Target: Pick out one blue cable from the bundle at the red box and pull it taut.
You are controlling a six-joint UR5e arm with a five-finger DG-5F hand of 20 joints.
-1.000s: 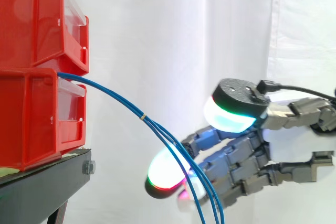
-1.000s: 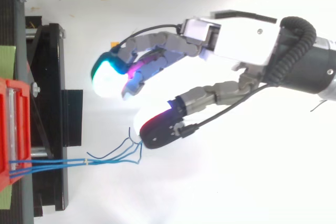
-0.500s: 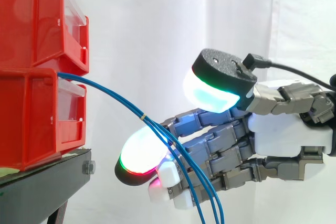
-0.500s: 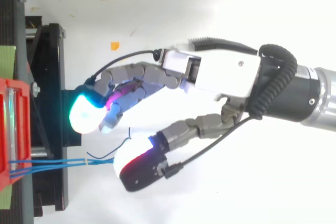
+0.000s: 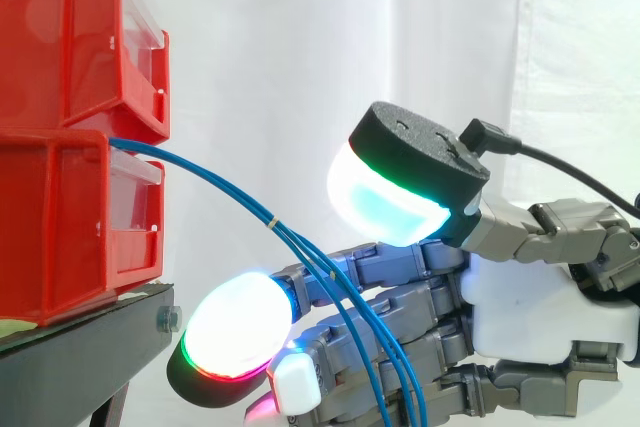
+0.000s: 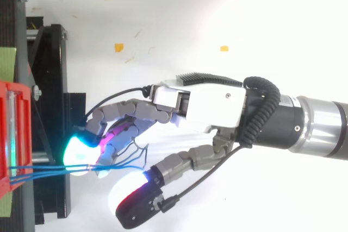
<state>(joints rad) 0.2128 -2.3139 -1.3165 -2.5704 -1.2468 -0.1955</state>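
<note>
Thin blue cables (image 5: 212, 179) leave the lower red bin (image 5: 60, 217), bound by a pale tie (image 5: 272, 221), then droop across the hand (image 5: 530, 297). Its fingers are bent, thumb apart. The top view adds loose ends curling beneath the fingers (image 6: 125, 129).

I see a black stand (image 5: 85, 352) at the left edge, with a silver bolt (image 5: 168, 320) at its front corner and a white curtain (image 5: 280, 47) behind. From above, an orange scrap (image 6: 119, 47) lies on the white floor (image 6: 244, 4) near the stand, with a smaller scrap (image 6: 224, 49) well apart from it. Green tape (image 6: 6, 63) lines the stand's left edge.
</note>
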